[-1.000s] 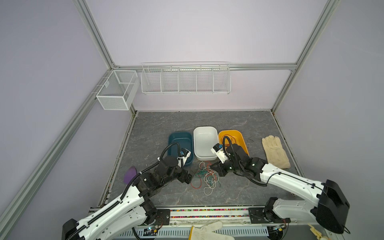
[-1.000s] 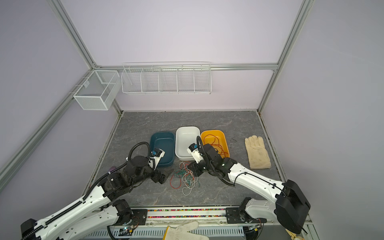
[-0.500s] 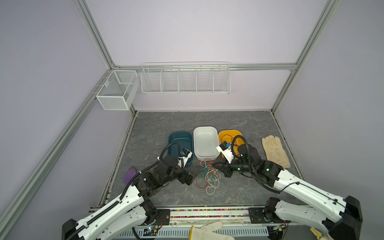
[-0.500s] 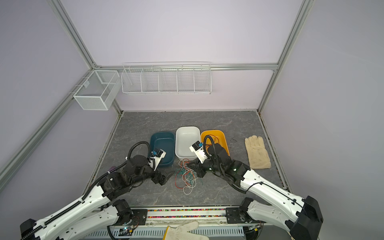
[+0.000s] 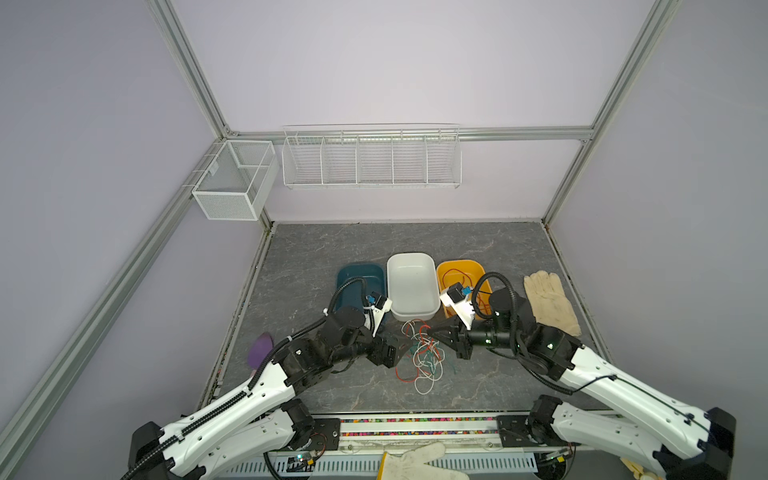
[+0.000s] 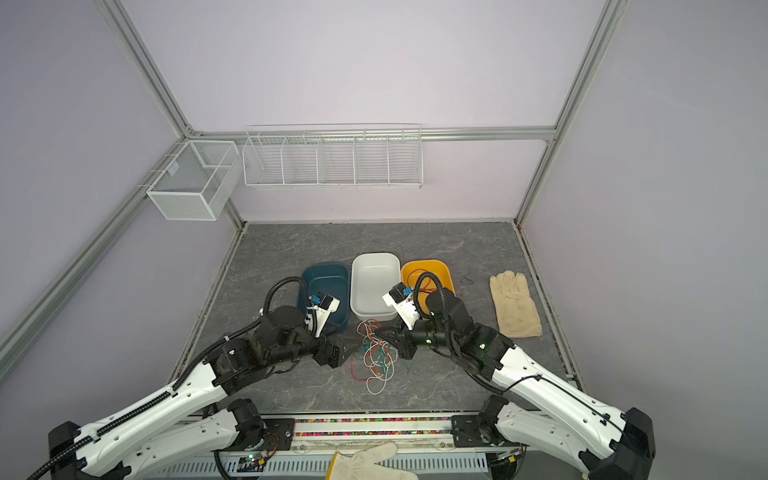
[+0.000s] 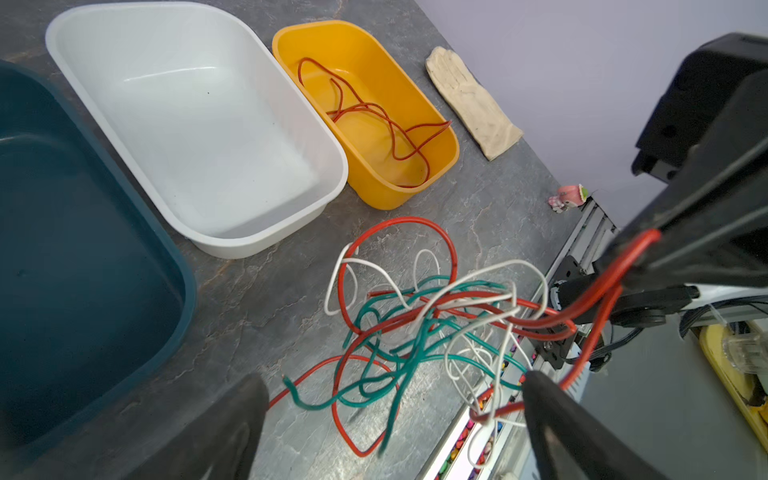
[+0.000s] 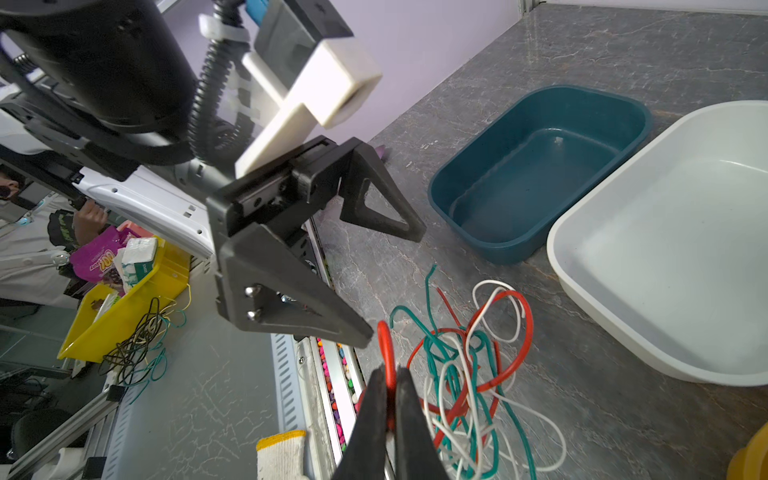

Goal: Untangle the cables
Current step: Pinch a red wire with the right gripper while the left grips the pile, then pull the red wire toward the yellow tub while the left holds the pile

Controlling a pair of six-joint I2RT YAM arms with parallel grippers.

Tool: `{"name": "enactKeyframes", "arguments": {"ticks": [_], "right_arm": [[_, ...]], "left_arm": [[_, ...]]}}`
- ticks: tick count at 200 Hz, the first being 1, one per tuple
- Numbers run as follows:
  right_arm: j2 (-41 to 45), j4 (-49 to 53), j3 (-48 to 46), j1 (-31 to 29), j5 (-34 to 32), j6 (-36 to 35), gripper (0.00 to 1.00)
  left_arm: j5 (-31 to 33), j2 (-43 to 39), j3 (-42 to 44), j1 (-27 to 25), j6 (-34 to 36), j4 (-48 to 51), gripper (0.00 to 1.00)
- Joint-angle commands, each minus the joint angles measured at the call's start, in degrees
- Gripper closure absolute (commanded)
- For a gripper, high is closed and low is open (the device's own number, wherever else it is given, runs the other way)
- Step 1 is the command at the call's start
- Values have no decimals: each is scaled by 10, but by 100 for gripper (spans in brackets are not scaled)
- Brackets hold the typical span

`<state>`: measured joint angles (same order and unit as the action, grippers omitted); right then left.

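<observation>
Your left end effector (image 8: 395, 291) hangs just in front of the teal tray (image 5: 354, 277). Its jaws are spread wide and grip nothing, and its tips are just beside the cables (image 5: 422, 353). These red, green and white cables lie tangled in one heap on the surface (image 5: 332, 249), just in front of the white tray (image 5: 409, 254). At the heap's right edge, your right end effector (image 8: 389, 388) is pinched tight on a red strand (image 7: 598, 286) that rises from the tangle. Further right, a second red cable (image 7: 374, 112) lies looped inside the orange tray (image 5: 459, 262). A glove (image 5: 548, 299) rests beyond it.
</observation>
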<state>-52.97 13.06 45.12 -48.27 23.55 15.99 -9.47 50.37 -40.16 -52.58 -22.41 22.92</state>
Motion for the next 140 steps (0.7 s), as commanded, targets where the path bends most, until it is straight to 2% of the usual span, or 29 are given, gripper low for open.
{"name": "enactKeyframes", "arguments": {"ticks": [1,75,116,140], "right_arm": [[15,-10,15,-3,22,-9,93],[35,-4,20,-3,28,-3,93],[34,5,20,-4,20,-9,93],[30,3,17,-4,16,-8,93]], "left_arm": [[-6,12,0,-3,-13,-6,11],[-63,50,-10,-3,-10,-8,40],[-96,51,-10,-4,-11,-19,42],[-117,43,-2,-4,-13,-36,35]]}}
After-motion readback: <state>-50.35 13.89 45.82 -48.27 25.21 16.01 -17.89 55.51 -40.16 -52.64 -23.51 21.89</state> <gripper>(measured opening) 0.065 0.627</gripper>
